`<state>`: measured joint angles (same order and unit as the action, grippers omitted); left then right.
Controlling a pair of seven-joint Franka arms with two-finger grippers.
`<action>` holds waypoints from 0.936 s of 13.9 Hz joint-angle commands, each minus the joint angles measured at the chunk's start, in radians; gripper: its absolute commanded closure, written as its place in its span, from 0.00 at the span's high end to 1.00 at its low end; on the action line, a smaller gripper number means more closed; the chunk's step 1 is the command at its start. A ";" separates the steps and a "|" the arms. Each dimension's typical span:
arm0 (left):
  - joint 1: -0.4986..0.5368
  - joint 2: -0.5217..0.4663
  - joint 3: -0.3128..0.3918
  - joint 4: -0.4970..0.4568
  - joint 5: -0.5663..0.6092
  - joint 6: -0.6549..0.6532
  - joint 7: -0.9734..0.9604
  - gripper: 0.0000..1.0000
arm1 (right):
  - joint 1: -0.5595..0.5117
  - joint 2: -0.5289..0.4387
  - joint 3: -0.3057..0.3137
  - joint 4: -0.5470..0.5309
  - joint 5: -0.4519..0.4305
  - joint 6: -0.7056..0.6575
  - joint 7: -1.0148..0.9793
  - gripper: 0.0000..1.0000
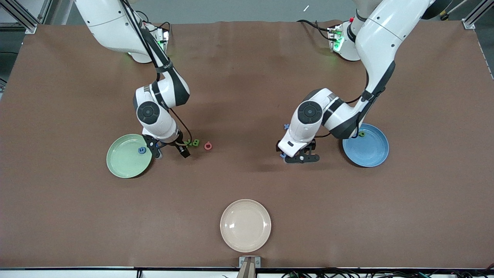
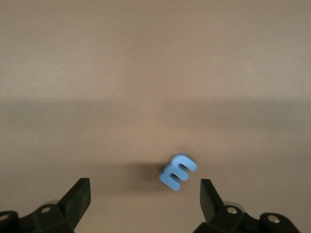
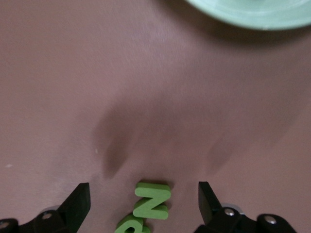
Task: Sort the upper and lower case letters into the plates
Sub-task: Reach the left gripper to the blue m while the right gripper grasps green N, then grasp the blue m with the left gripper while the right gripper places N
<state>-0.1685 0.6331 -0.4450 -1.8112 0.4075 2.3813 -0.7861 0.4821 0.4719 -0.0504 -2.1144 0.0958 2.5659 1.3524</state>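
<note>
Your right pincer (image 3: 141, 201) hangs wide open and empty over the green N (image 3: 152, 200), beside the mint plate (image 1: 119, 166); the green B (image 1: 196, 143) and pink Q (image 1: 208, 145) lie alongside. Your left pincer (image 2: 146, 199), equally open and empty, straddles the blue m (image 2: 178, 172) on bare surface (image 1: 247, 77), its legs pointing between the fingers.

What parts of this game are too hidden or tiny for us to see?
- Green letter beside the green N: right wrist view, cut off by the picture's edge.
- Letter in the sky blue plate: front view, too small to read, partly hidden by the left arm.
</note>
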 commanded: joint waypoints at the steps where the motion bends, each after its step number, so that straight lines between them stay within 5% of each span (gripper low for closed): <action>1: 0.001 0.026 0.000 0.033 0.014 -0.008 0.213 0.99 | 0.016 0.016 -0.008 -0.004 0.004 0.013 0.025 0.92; 5: 0.000 0.051 0.000 0.036 0.014 0.039 0.470 0.99 | 0.024 0.022 -0.006 -0.006 0.004 0.010 0.025 0.77; 13: -0.012 0.092 0.000 0.026 0.019 0.072 0.499 0.90 | 0.029 0.022 -0.005 -0.007 0.004 -0.003 0.028 0.32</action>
<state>-0.1779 0.7141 -0.4431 -1.7976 0.4082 2.4478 -0.2957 0.4974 0.4954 -0.0508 -2.1057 0.0960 2.5715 1.3647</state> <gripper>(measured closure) 0.053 0.564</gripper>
